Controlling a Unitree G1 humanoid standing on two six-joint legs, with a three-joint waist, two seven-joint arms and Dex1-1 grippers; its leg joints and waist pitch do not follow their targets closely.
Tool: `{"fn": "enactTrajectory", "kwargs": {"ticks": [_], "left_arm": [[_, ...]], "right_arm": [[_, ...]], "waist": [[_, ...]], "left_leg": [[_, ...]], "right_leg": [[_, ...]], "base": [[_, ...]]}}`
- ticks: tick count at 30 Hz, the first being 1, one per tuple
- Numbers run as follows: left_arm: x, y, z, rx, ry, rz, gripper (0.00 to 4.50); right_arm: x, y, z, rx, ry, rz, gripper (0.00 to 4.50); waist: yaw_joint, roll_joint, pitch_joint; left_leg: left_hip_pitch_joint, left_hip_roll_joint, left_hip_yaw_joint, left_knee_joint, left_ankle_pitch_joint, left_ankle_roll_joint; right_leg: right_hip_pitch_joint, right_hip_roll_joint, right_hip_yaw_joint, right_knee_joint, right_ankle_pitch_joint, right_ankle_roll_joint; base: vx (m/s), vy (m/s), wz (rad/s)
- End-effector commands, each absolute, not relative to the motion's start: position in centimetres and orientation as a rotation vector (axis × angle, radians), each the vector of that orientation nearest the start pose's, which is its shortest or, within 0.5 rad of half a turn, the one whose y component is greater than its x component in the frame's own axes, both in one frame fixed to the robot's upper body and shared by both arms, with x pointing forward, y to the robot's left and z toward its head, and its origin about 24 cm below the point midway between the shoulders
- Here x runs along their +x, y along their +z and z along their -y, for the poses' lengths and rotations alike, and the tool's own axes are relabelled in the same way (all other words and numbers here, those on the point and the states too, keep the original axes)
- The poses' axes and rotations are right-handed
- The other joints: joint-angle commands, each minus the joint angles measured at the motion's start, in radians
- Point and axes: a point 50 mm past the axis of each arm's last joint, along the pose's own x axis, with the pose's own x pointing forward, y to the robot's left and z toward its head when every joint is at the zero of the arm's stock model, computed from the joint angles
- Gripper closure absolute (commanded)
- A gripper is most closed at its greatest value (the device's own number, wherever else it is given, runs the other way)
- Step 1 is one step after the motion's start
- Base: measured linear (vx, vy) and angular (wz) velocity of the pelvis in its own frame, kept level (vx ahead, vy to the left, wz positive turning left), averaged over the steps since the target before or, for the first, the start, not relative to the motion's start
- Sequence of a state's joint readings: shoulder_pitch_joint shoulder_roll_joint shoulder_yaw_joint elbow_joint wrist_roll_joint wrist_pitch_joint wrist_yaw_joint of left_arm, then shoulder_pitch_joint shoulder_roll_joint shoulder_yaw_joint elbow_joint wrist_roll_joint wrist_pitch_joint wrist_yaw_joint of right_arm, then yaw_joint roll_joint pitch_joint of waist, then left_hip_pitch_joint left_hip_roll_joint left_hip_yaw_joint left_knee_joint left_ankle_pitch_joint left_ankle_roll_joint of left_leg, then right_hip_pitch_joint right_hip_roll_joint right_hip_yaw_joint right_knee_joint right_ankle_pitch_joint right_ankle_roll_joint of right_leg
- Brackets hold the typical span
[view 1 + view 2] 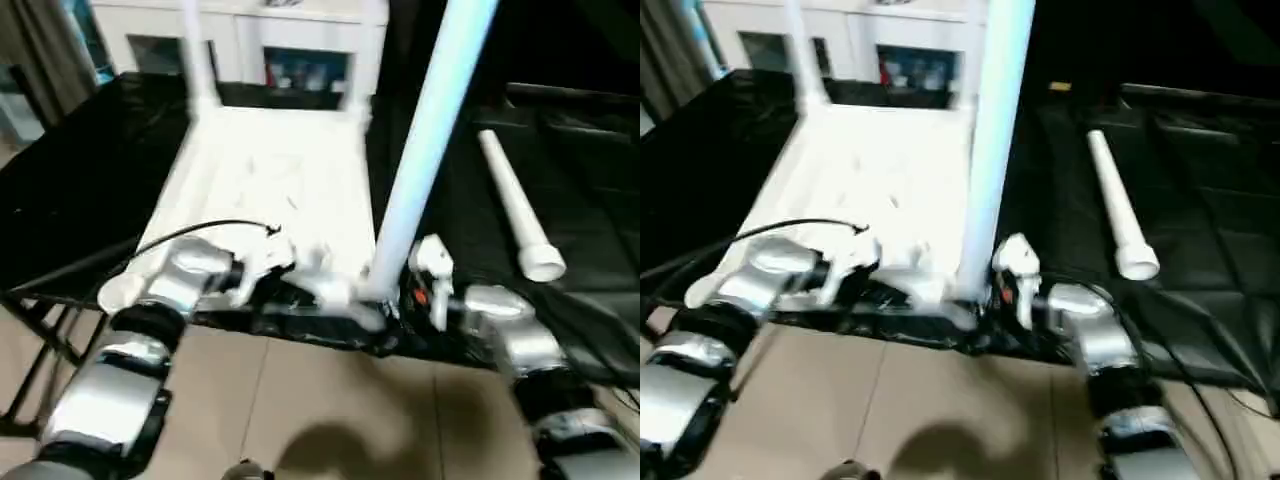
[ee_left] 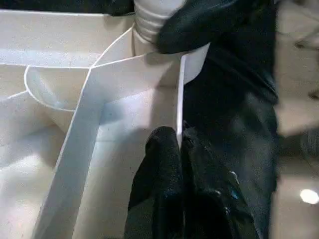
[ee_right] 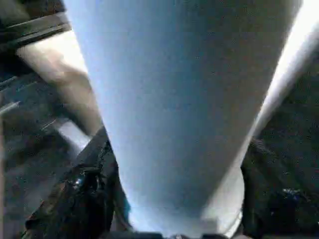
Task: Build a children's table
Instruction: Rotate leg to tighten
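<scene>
Two far sockets: legs (image 1: 197,55) standing in them
Left fingers (image 2: 167,164): pinching table (image 1: 270,175) rim
Right fingers (image 3: 82,199): clamping upright leg (image 1: 430,130)
Worktop (image 1: 580,170): black, loose leg (image 1: 515,205)
Behind: cabinet (image 1: 290,45)

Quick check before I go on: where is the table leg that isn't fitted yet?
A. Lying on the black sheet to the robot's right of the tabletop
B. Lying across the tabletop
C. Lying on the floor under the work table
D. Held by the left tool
A: the loose leg lies flat on the black sheet, on the robot's right of the upturned tabletop.
</scene>
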State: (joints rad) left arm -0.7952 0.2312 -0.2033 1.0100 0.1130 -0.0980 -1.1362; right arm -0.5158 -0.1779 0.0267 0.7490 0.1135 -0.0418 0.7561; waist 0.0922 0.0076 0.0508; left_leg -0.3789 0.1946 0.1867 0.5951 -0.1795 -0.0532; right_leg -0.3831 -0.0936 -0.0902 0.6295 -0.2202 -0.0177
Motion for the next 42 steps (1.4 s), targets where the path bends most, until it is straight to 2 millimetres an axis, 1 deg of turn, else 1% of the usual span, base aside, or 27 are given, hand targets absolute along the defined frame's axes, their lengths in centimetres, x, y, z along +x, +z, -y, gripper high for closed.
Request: {"fn": "enactTrajectory", "kwargs": {"ticks": [1,2,3,4,5,7,8,10,11,12,15,18,19,20,21,23,24,25,26,27,29,30,32,34,35,38,42], "left_arm": [[35.0,5.4,-9.4,0.371,-1.213,-0.369,4.5],[35.1,5.4,-8.3,0.36,-1.181,-0.355,4.5],[35.2,5.4,-7.7,0.355,-1.159,-0.344,4.5],[35.2,5.4,-7.7,0.355,-1.159,-0.344,4.5],[35.2,5.4,-6.9,0.344,-1.137,-0.33,4.5],[35.0,5.3,-5.9,0.342,-1.13,-0.311,4.5],[34.8,5.2,-5.5,0.346,-1.148,-0.304,4.5],[34.6,5.1,-5.4,0.35,-1.169,-0.297,4.5],[34.6,5.1,-5.5,0.351,-1.173,-0.297,4.5],[34.5,5.1,-5.6,0.353,-1.178,-0.297,4.5],[34.2,4.9,-6.5,0.378,-1.231,-0.294,4.5],[34.0,4.8,-7.1,0.401,-1.272,-0.294,4.5],[33.9,4.8,-7.4,0.403,-1.292,-0.292,4.5],[33.8,4.9,-7.7,0.405,-1.313,-0.29,4.5],[33.7,4.9,-8.0,0.405,-1.332,-0.292,4.5],[33.4,5.1,-9.3,0.414,-1.41,-0.305,4.5],[33.4,5.1,-9.3,0.414,-1.41,-0.305,4.5],[33.4,5.1,-9.3,0.414,-1.41,-0.305,4.5],[33.3,5.2,-9.5,0.411,-1.43,-0.308,4.5],[33.2,5.3,-10.1,0.418,-1.469,-0.321,4.5],[33.1,5.4,-10.7,0.429,-1.504,-0.339,4.5],[33.0,5.4,-10.9,0.431,-1.518,-0.346,4.5],[32.9,5.4,-11.5,0.455,-1.538,-0.357,4.5],[32.8,5.4,-11.9,0.463,-1.564,-0.374,4.5],[32.6,5.4,-12.2,0.467,-1.585,-0.383,4.5],[32.5,5.4,-12.5,0.471,-1.607,-0.398,4.5],[32.3,5.3,-12.8,0.475,-1.619,-0.407,4.5]], "right_arm": [[32.5,1.3,11.4,-0.046,0.74,-0.269,1.76],[32.9,1.0,10.9,-0.028,0.631,-0.283,1.76],[33.1,1.0,10.5,-0.02,0.576,-0.287,1.76],[33.1,1.0,10.5,-0.02,0.576,-0.287,1.76],[33.4,1.0,9.7,-0.013,0.522,-0.281,1.76],[33.7,1.4,8.5,-0.035,0.493,-0.25,1.76],[33.9,1.7,8.1,-0.013,0.486,-0.226,1.41],[34.1,1.9,8.1,0.018,0.475,-0.22,1.06],[34.2,2.0,8.2,0.028,0.483,-0.215,1.04],[34.2,2.1,8.2,0.039,0.493,-0.209,0.97],[34.1,2.4,8.7,0.01,0.586,-0.189,0.59],[33.9,2.4,9.2,-0.034,0.66,-0.187,0.44],[33.8,2.4,9.4,-0.055,0.702,-0.187,0.44],[33.6,2.3,9.6,-0.075,0.743,-0.188,0.44],[33.4,2.3,9.8,-0.082,0.791,-0.192,0.44],[32.3,2.3,10.6,-0.09,0.979,-0.207,0.44],[32.3,2.3,10.6,-0.09,0.979,-0.207,0.44],[32.3,2.3,10.6,-0.09,0.979,-0.207,0.44],[32.1,2.3,10.8,-0.088,1.024,-0.211,0.44],[31.5,2.4,11.1,-0.089,1.12,-0.229,0.44],[30.9,2.5,11.5,-0.096,1.208,-0.247,0.44],[30.7,2.6,11.6,-0.098,1.239,-0.253,0.44],[30.3,2.6,12.0,-0.11,1.306,-0.281,0.69],[30.0,2.6,12.2,-0.114,1.345,-0.297,0.69],[29.8,2.6,12.5,-0.114,1.377,-0.313,0.88],[29.6,2.7,12.7,-0.119,1.398,-0.325,1.11],[29.3,2.8,12.8,-0.106,1.422,-0.338,1.46]], "waist": [[-0.001,-0.005,-0.056],[-0.008,-0.002,-0.055],[-0.01,-0.002,-0.055],[-0.009,-0.003,-0.055],[-0.006,-0.004,-0.057],[-0.007,-0.003,-0.059],[-0.006,-0.004,-0.061],[-0.004,-0.002,-0.062],[-0.004,-0.001,-0.063],[-0.006,-0.003,-0.062],[-0.007,-0.003,-0.06],[-0.006,-0.003,-0.061],[-0.005,-0.003,-0.061],[-0.003,-0.003,-0.063],[-0.003,-0.003,-0.062],[0.002,-0.003,-0.064],[0.001,-0.003,-0.063],[0.003,-0.003,-0.065],[0.002,-0.002,-0.064],[0.003,-0.003,-0.063],[0.005,-0.002,-0.063],[0.005,-0.002,-0.063],[0.01,-0.002,-0.063],[0.013,-0.002,-0.064],[0.014,-0.002,-0.064],[0.021,-0.002,-0.064],[0.022,-0.002,-0.064]], "left_leg": [[0.019,0.048,-0.021,-0.083,-0.24,0.002],[0.02,0.048,-0.021,-0.086,-0.229,-0.001],[0.019,0.047,-0.022,-0.086,-0.232,-0.004],[0.02,0.045,-0.02,-0.086,-0.235,-0.004],[0.023,0.045,-0.019,-0.083,-0.226,0.003],[0.02,0.043,-0.018,-0.083,-0.201,0.011],[0.02,0.043,-0.017,-0.082,-0.187,0.017],[0.018,0.043,-0.016,-0.08,-0.171,0.034],[0.018,0.043,-0.015,-0.079,-0.161,0.044],[0.017,0.043,-0.015,-0.079,-0.16,0.048],[0.017,0.043,-0.014,-0.081,-0.191,0.056],[0.017,0.045,-0.014,-0.08,-0.189,0.062],[0.018,0.045,-0.012,-0.078,-0.18,0.065],[0.016,0.045,-0.012,-0.077,-0.17,0.072],[0.015,0.045,-0.011,-0.076,-0.161,0.075],[0.014,0.046,-0.009,-0.072,-0.149,0.094],[0.013,0.045,-0.009,-0.072,-0.15,0.102],[0.013,0.048,-0.009,-0.071,-0.141,0.11],[0.013,0.049,-0.009,-0.072,-0.147,0.109],[0.015,0.048,-0.009,-0.072,-0.156,0.112],[0.014,0.051,-0.01,-0.072,-0.154,0.115],[0.016,0.052,-0.009,-0.073,-0.157,0.115],[0.016,0.052,-0.009,-0.072,-0.158,0.111],[0.019,0.054,-0.009,-0.073,-0.156,0.106],[0.019,0.055,-0.009,-0.073,-0.156,0.101],[0.02,0.054,-0.009,-0.073,-0.156,0.094],[0.021,0.055,-0.009,-0.075,-0.153,0.086]], "right_leg": [[0.038,-0.08,0.059,-0.094,-0.22,-0.221],[0.035,-0.077,0.06,-0.092,-0.202,-0.221],[0.037,-0.077,0.059,-0.092,-0.21,-0.219],[0.037,-0.076,0.06,-0.095,-0.219,-0.214],[0.037,-0.079,0.062,-0.096,-0.21,-0.21],[0.039,-0.075,0.062,-0.093,-0.174,-0.209],[0.039,-0.076,0.062,-0.09,-0.148,-0.212],[0.041,-0.073,0.061,-0.087,-0.107,-0.217],[0.042,-0.072,0.061,-0.083,-0.078,-0.224],[0.043,-0.071,0.061,-0.082,-0.071,-0.226],[0.044,-0.072,0.061,-0.087,-0.105,-0.224],[0.045,-0.073,0.061,-0.086,-0.102,-0.226],[0.043,-0.072,0.062,-0.085,-0.088,-0.229],[0.046,-0.072,0.061,-0.082,-0.071,-0.235],[0.046,-0.071,0.061,-0.081,-0.059,-0.237],[0.047,-0.069,0.059,-0.075,-0.023,-0.245],[0.048,-0.068,0.058,-0.075,-0.017,-0.248],[0.047,-0.068,0.058,-0.071,0.001,-0.254],[0.045,-0.069,0.057,-0.071,-0.002,-0.261],[0.047,-0.068,0.057,-0.074,-0.013,-0.264],[0.046,-0.07,0.058,-0.072,-0.012,-0.266],[0.045,-0.069,0.058,-0.073,-0.015,-0.268],[0.045,-0.071,0.058,-0.073,-0.022,-0.268],[0.043,-0.071,0.059,-0.072,-0.015,-0.274],[0.042,-0.072,0.059,-0.072,-0.016,-0.275],[0.042,-0.073,0.059,-0.071,-0.016,-0.276],[0.042,-0.073,0.059,-0.07,-0.014,-0.277]], "base": [[0.0,0.0,0.0],[0.0,0.0,0.0],[0.0,0.0,0.0],[0.0,0.0,0.0],[0.0,0.0,0.0],[0.0,0.0,0.0],[0.0,0.0,0.0],[0.0,0.0,0.0],[0.0,0.0,0.0],[0.0,0.0,0.0],[0.0,0.0,0.0],[0.0,0.0,0.0],[0.0,0.0,0.0],[0.0,0.0,0.0],[0.0,0.0,0.0],[0.0,0.0,0.0],[0.0,0.0,0.0],[0.0,0.0,0.0],[0.0,0.0,0.0],[0.0,0.0,0.0],[0.0,0.0,0.0],[0.0,0.0,0.0],[0.0,0.0,0.0],[0.0,0.0,0.0],[0.0,0.0,0.0],[0.0,0.0,0.0],[0.0,0.0,0.0]]}}
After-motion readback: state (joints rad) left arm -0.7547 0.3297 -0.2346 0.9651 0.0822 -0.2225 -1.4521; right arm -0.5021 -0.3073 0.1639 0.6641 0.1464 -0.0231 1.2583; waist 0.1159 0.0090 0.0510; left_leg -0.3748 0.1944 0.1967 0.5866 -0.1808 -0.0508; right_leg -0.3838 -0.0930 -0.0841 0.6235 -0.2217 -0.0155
